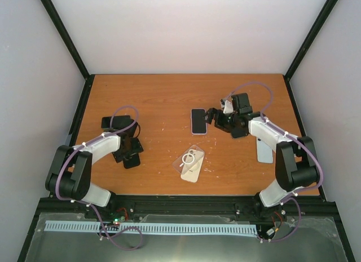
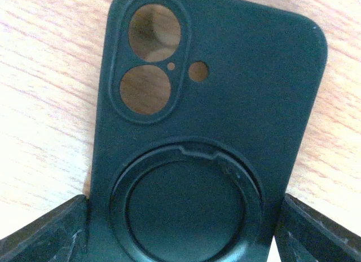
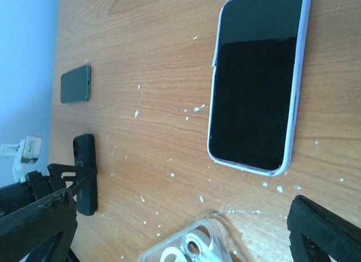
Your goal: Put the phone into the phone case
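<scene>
A black phone case (image 2: 225,93) lies back-up on the wood, its camera cutouts and round ring showing. My left gripper (image 2: 183,239) straddles its lower end, with one finger (image 2: 45,234) close against each long edge and a thin gap on the right, so it is open. From above, that gripper (image 1: 128,154) sits over the black case (image 1: 132,160) at the left. A lilac-edged phone (image 3: 256,81) lies screen-up mid-table (image 1: 198,121). My right gripper (image 3: 183,208) is open and empty just short of it (image 1: 213,118).
A clear case (image 1: 190,163) with a white ring lies near the front centre (image 3: 192,245). A dark green phone (image 1: 110,122) rests behind the left gripper. A pale phone-shaped item (image 1: 264,150) lies under the right arm. White specks dot the tabletop (image 1: 169,98).
</scene>
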Controlling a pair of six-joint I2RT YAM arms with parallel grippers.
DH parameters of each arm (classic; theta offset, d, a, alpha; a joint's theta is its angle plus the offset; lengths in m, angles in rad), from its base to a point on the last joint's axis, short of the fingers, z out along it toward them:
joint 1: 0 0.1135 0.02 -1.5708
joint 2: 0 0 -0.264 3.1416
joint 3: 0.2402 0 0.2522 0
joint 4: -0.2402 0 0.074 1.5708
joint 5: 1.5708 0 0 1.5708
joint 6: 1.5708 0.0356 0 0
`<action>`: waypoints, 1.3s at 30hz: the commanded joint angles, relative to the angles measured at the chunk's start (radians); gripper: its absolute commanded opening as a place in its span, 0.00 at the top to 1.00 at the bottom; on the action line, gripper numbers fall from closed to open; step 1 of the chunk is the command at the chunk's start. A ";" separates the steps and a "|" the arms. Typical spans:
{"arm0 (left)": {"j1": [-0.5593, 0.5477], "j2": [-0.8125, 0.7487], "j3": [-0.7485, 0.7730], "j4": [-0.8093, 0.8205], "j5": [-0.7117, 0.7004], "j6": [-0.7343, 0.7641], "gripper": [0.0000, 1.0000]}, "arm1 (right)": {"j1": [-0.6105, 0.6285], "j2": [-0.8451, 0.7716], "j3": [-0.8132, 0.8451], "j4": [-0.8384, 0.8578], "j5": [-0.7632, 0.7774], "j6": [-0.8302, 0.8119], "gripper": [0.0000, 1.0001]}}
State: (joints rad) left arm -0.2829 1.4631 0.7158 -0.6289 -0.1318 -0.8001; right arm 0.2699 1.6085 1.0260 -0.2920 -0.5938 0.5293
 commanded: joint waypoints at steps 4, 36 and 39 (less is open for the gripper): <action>-0.005 -0.070 -0.013 0.099 0.172 0.024 0.25 | 0.081 -0.112 -0.096 0.111 -0.037 0.063 0.02; -0.006 -0.377 -0.231 0.687 0.857 -0.334 0.24 | 0.574 0.015 -0.223 0.811 -0.093 0.429 0.75; -0.006 -0.387 -0.242 0.688 0.857 -0.338 0.22 | 0.574 0.025 -0.232 0.863 -0.102 0.452 0.92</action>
State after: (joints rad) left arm -0.2832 1.1072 0.4808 0.0036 0.6857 -1.1110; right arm 0.8371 1.6093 0.7849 0.4736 -0.6918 0.9451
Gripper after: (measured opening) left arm 0.784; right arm 0.168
